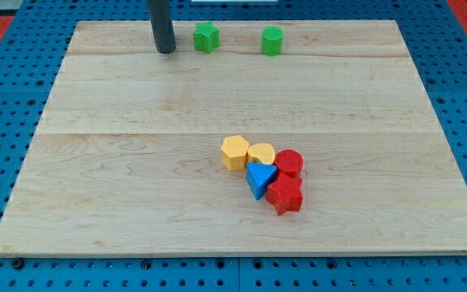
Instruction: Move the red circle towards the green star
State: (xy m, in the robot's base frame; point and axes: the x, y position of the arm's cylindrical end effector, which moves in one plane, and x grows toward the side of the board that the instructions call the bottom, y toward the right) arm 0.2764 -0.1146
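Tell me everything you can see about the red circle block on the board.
The red circle is a short, solid red cylinder lying flat, round face up, matte like painted wood. It sits in the cluster at the lower right of the wooden board. The yellow block touches it on the view's left, the red star lies just below it, and the blue triangle is at its lower left. My tip is far off, near the view's top.

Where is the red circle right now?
The red circle sits low on the view's right of the board, in a cluster, touching a yellow block on its left and the red star below.
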